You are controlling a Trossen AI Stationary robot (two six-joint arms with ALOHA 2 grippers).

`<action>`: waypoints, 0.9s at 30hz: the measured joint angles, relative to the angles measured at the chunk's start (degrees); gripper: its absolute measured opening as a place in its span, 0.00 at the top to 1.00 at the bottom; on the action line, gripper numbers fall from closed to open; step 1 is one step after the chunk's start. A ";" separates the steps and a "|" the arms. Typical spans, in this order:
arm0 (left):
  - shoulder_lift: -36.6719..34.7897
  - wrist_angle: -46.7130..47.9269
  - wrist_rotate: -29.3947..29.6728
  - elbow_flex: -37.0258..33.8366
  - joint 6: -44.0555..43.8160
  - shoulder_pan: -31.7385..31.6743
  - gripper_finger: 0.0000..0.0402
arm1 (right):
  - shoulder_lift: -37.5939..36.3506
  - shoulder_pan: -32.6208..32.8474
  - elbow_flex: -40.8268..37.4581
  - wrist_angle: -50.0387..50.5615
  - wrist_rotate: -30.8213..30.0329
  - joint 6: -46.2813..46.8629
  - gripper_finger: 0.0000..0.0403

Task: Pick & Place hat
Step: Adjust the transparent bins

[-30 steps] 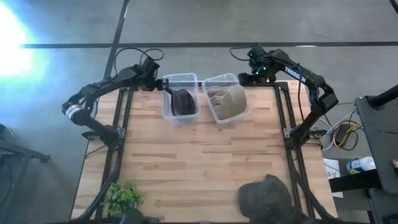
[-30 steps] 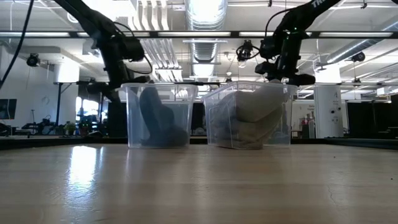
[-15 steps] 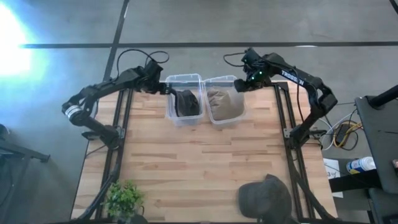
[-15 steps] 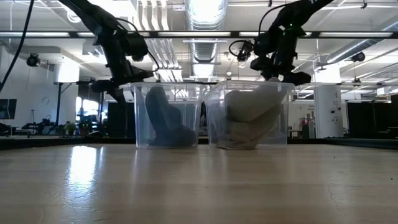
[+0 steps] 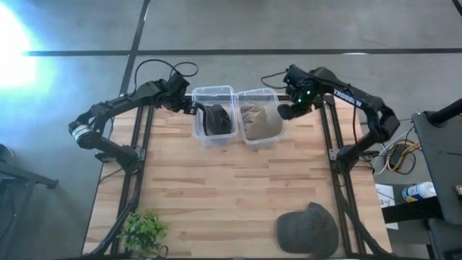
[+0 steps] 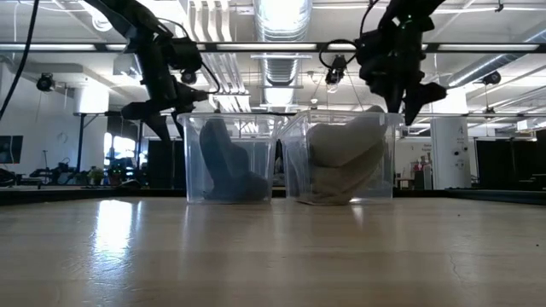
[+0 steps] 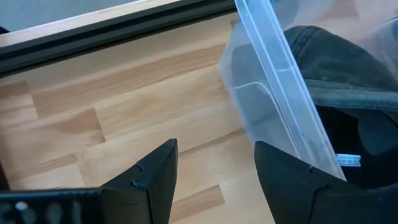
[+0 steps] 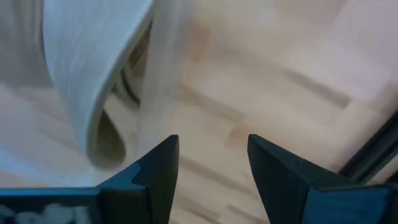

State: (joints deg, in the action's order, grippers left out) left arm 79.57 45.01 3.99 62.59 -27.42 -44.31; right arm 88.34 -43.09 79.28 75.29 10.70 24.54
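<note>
Two clear bins stand side by side at the table's far edge. The left bin (image 5: 213, 89) (image 6: 192, 162) holds a dark hat (image 5: 215, 119) (image 7: 348, 74), and the right bin (image 5: 256, 92) holds a tan hat (image 5: 260, 119) (image 8: 81, 62). A third grey cap (image 5: 309, 230) lies flat near the table's near right corner. My left gripper (image 5: 189, 106) (image 7: 214, 162) is open just outside the left bin's left wall. My right gripper (image 5: 286, 110) (image 8: 211, 155) is open, pointing down beside the right bin's right wall.
A small green plant (image 5: 143, 230) stands at the near left corner. Bare wood fills the middle of the table (image 5: 231, 180) between the bins and the grey cap. Black frame rails run along the left and right table edges.
The two bins stood splayed apart and slid together until they were straight and side by side; the left bin shifted right. My right gripper moved from behind the right bin around to its right side and tipped downward. My left gripper drew back slightly from the left bin.
</note>
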 joint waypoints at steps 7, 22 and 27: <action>0.00 -0.16 0.09 0.00 0.00 0.26 0.49 | -0.58 7.27 -3.96 -1.92 0.10 2.62 0.54; -1.90 3.33 0.12 -0.04 0.85 2.38 0.49 | -1.01 8.52 -1.76 -9.93 -3.24 5.08 0.54; -3.55 4.95 0.13 -0.04 0.79 3.28 0.49 | -0.07 7.39 -1.79 -12.77 -3.33 5.07 0.54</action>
State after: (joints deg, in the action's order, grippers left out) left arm 76.02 49.96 4.12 62.54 -26.63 -41.03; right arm 88.27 -35.70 77.49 62.52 7.36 29.62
